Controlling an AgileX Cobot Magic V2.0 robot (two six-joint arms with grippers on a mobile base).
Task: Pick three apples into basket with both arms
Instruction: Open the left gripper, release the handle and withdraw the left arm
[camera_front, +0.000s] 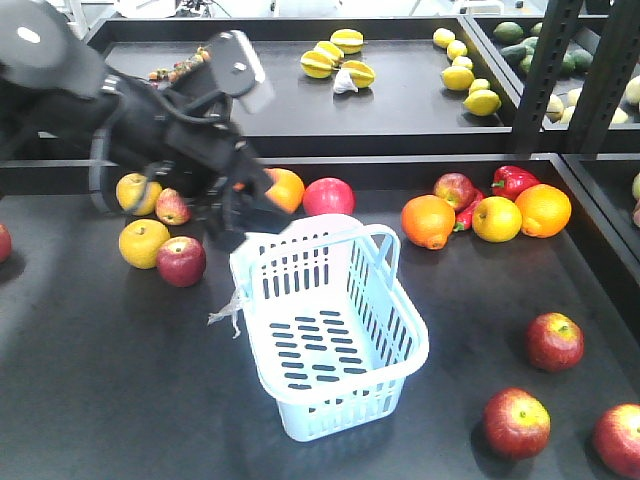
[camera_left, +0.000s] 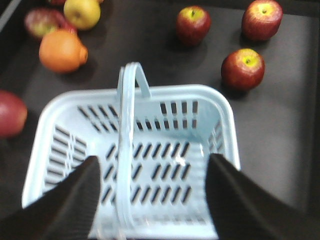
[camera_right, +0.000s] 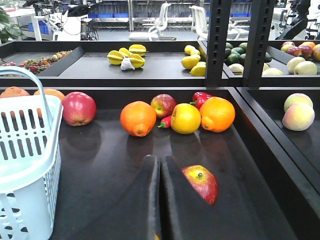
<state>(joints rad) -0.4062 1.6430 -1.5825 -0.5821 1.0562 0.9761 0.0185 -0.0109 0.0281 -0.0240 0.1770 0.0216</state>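
1. The light blue slotted plastic basket (camera_front: 345, 412), in the middle of the black surface (camera_front: 120, 400), could be snagged by the open, empty left gripper (camera_left: 154, 165) over it.
2. The round dark red apple (camera_right: 200, 184) near the right edge could be knocked away by the closed right gripper (camera_right: 160, 162) beside it.

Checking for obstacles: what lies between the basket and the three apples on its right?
Nothing; the front view shows bare dark table between basket and apples.
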